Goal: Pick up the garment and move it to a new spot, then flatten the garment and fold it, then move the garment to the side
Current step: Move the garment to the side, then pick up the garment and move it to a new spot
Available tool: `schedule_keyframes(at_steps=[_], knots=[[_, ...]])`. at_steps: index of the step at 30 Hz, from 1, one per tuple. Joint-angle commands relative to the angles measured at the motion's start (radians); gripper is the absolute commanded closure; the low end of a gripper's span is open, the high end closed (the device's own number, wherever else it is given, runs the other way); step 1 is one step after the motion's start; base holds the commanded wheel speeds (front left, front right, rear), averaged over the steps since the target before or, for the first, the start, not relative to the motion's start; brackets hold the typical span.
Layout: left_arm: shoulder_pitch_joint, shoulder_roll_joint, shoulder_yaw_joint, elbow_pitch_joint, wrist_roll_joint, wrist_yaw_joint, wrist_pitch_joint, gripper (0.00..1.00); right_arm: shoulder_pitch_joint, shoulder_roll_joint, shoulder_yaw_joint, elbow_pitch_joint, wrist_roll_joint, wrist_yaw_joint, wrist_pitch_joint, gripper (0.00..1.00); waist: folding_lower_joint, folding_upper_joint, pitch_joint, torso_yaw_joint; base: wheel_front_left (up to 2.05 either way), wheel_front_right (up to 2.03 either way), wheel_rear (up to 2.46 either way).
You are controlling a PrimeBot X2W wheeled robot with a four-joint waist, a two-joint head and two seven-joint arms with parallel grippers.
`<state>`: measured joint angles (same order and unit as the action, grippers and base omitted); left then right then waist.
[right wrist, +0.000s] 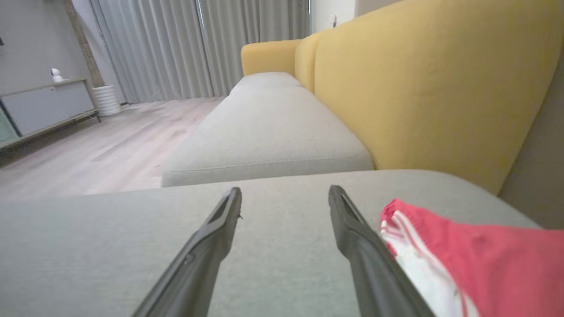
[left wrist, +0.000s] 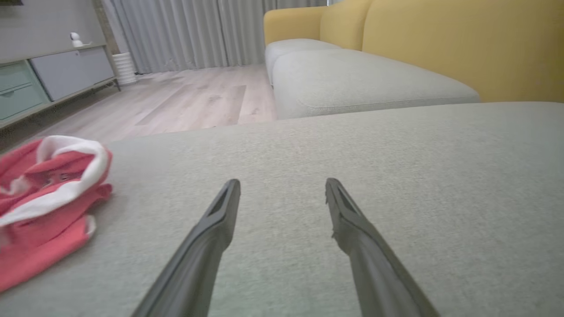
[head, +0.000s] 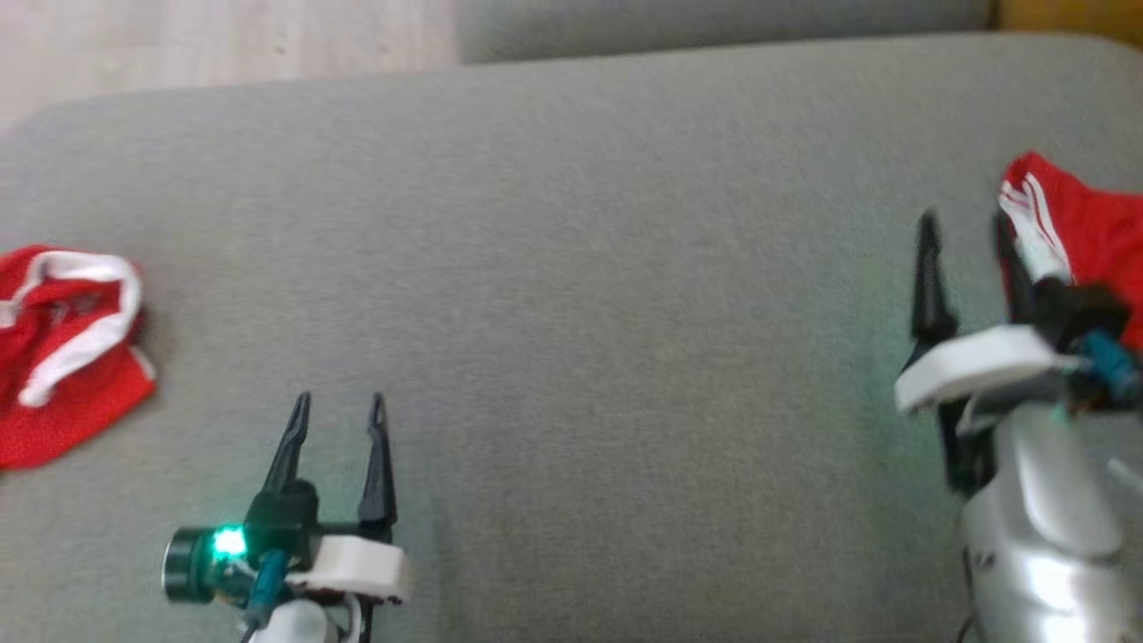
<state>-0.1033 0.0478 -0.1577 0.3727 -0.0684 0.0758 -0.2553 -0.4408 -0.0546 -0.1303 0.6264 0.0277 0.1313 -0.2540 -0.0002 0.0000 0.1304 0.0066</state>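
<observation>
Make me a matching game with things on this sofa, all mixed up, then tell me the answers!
Things:
1. crumpled red garment
2. striped red garment
3. sofa back
4. left gripper

Matches:
A. yellow
B. open, over bare cushion
C. far left on the cushion
D. beside the right gripper

Pairs: 1-C, 2-D, 3-A, 4-B

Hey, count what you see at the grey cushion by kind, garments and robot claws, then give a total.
Red-and-white garments: 2 (left garment, right garment)
Open claws: 2 (left claw, right claw)
Total: 4
</observation>
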Motion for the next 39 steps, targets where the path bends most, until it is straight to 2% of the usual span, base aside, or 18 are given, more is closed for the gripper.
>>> schedule_keyframes(at_steps=[1, 11, 18, 22, 26, 32, 33, 39], knots=[[-0.011, 0.003, 0.039, -0.025, -0.007, 0.007, -0.006, 0.00, -0.010, 0.004, 0.033, -0.035, 0.011, -0.001, -0.008, 0.00, 0.0002, 0.0000, -0.038, 0.035, 0.00, 0.00, 0.00], [0.056, 0.003, 0.083, -0.025, 0.000, 0.024, -0.006, 0.00, 0.169, 0.004, 0.145, -0.041, 0.107, -0.001, -0.008, 0.00, 0.0002, 0.0000, -0.108, 0.052, 0.00, 0.00, 0.00], [0.088, 0.003, 0.101, -0.031, -0.012, 0.038, -0.006, 0.00, 0.204, 0.004, 0.174, -0.054, 0.137, -0.001, -0.008, 0.00, 0.0002, 0.0000, -0.127, 0.039, 0.00, 0.00, 0.00], [0.086, 0.002, 0.098, -0.029, -0.014, 0.036, -0.006, 0.00, 0.205, 0.004, 0.182, -0.058, 0.136, -0.001, -0.008, 0.00, 0.0002, 0.0000, -0.122, 0.061, 0.00, 0.00, 0.00], [0.083, 0.002, 0.099, -0.024, -0.019, 0.038, -0.006, 0.00, 0.206, 0.004, 0.202, -0.061, 0.139, -0.001, -0.008, 0.00, 0.0002, 0.0000, -0.110, 0.127, 0.00, 0.00, 0.00], [0.092, 0.002, 0.129, -0.022, -0.026, 0.043, -0.006, 0.00, 0.202, 0.004, 0.254, -0.067, 0.167, -0.001, -0.008, 0.00, 0.0002, 0.0000, -0.092, 0.278, 0.00, 0.00, 0.00], [0.092, 0.002, 0.129, -0.022, -0.026, 0.043, -0.006, 0.00, 0.202, 0.004, 0.254, -0.067, 0.167, -0.001, -0.008, 0.00, 0.0002, 0.0000, -0.092, 0.278, 0.00, 0.00, 0.00], [0.120, 0.002, 0.210, -0.016, -0.037, 0.049, -0.006, 0.00, 0.184, 0.004, 0.308, -0.062, 0.185, -0.001, -0.008, 0.00, 0.0002, 0.0000, -0.072, 0.402, 0.00, 0.00, 0.00]])
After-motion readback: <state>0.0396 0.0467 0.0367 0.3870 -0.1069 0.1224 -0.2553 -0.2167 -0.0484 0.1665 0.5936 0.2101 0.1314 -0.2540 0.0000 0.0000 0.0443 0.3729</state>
